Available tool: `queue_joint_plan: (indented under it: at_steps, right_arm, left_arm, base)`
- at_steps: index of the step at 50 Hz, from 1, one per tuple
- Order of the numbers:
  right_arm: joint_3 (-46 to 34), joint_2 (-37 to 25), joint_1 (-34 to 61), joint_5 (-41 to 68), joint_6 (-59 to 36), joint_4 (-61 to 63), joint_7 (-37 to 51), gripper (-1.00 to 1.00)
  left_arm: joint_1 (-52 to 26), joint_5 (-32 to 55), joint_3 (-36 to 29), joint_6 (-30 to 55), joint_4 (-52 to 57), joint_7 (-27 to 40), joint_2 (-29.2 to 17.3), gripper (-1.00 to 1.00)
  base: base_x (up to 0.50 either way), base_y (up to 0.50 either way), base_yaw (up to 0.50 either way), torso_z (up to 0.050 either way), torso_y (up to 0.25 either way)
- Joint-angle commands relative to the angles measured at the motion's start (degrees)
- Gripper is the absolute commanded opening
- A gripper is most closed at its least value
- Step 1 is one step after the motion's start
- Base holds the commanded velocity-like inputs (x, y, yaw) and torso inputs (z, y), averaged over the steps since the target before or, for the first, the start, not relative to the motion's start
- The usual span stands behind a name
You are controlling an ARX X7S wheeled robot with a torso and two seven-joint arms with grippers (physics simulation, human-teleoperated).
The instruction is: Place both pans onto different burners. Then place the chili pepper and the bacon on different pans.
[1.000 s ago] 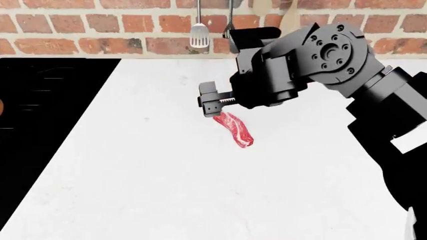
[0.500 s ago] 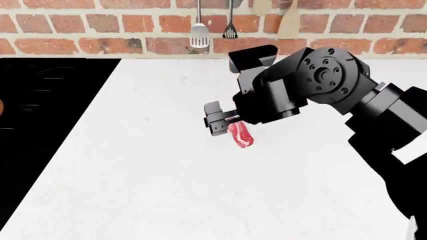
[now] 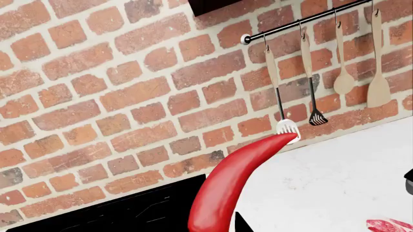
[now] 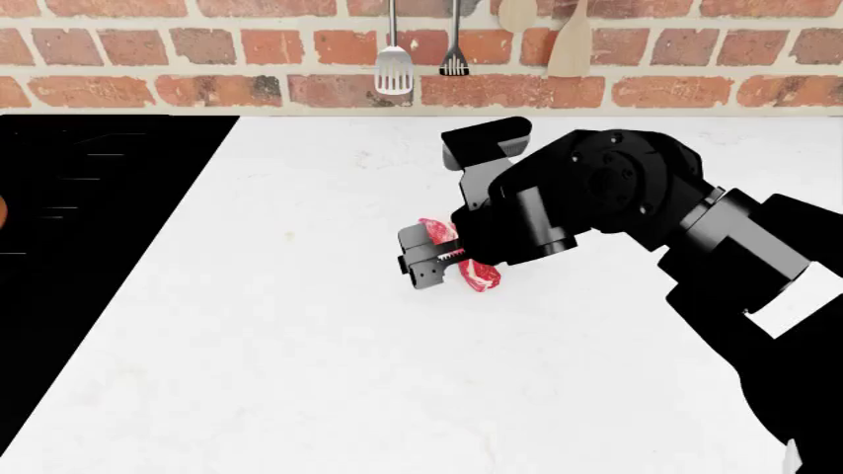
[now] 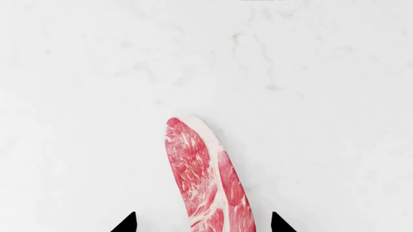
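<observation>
In the left wrist view the red chili pepper (image 3: 235,181) rises from my left gripper (image 3: 216,227), which is shut on its lower end; one black fingertip (image 3: 240,225) shows beside it. The left gripper is outside the head view. The bacon (image 5: 205,181) lies flat on the white counter (image 4: 330,355). My right gripper (image 4: 445,261) is low over it and open, its two fingertips (image 5: 129,223) on either side of the strip with gaps. Part of the bacon (image 4: 483,276) shows under the gripper. The burners are on the black stovetop (image 4: 93,237). Only an orange sliver (image 4: 3,209) shows at its left edge; the pans are otherwise out of view.
A brick wall (image 4: 197,59) runs behind the counter, with a rail of hanging utensils (image 4: 393,67), also visible from the left wrist as utensils (image 3: 311,96). The stovetop (image 3: 129,212) borders the counter on the left. The right arm's bulk (image 4: 737,267) covers the counter's right side.
The right gripper has come down and slightly right, from above the bacon's far end to straddling the strip near the counter. The bacon has not moved.
</observation>
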State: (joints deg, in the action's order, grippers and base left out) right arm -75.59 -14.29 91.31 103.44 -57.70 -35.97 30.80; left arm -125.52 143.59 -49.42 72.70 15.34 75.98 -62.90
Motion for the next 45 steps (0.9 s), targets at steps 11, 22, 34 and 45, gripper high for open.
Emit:
queue_joint_plan:
  at_steps: [11, 22, 34, 45]
  right_arm:
    - [-2.2, -0.6, -3.3, -3.2, 2.1, -1.6, -0.7, 1.00]
    - [-0.3, -4.3, -5.4, -1.1, 3.7, 1.5, 2.3, -1.00]
    - [-1.7, -4.6, -3.5, -3.6, 2.8, 5.9, 3.5, -1.00]
    - [0.7, -7.4, 2.4, -8.8, 7.7, 16.5, 6.6, -1.00]
  left_arm:
    - [-0.2, 0.2, -0.2, -0.3, -0.1, 0.5, 0.4, -1.00]
    - [-0.7, 0.5, -0.5, -0.1, -0.5, 0.9, 0.7, -1.00]
    - [-1.1, 0.8, -0.5, 0.1, -0.8, 1.1, 1.0, -1.00]
    - [-1.2, 0.9, -0.2, 0.2, -0.8, 1.2, 0.6, -1.00]
  base:
    - [0.00, 0.00, 0.00, -0.002, 0.000]
    - [0.00, 0.00, 0.00, 0.000, 0.000]
    - [0.00, 0.00, 0.00, -0.001, 0.000]
    - [0.00, 0.00, 0.00, 0.000, 0.000]
